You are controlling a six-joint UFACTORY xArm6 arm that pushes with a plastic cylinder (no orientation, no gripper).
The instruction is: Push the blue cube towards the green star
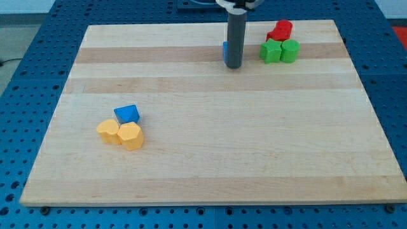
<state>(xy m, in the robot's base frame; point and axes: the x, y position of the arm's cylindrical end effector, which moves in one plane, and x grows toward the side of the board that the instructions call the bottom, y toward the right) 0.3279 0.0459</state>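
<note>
Blue cube [225, 52]: mostly hidden behind the rod, only a sliver showing at the rod's 9 o'clock edge; it sits at about 12 o'clock on the table [210, 152], near the far edge. My tip [234, 66]: touching or just in front of the cube, on its 3 o'clock side as seen; exact contact cannot be told. Pincer: none fitted, so nothing is held or open; the rod only pushes. Green star [272, 51]: at 3 o'clock from the cube, near but apart, a strip of bare wood between. Green block [290, 51], shape unclear: touching the star at its 3 o'clock. Red block [280, 30]: just behind the green pair, at their 12 o'clock. Blue block [127, 114] and two yellow blocks [109, 131] [130, 136]: clustered well apart at 8 o'clock. Progress, by judgement: cube close to the star, not yet against it; a short push toward 3 o'clock remains.
</note>
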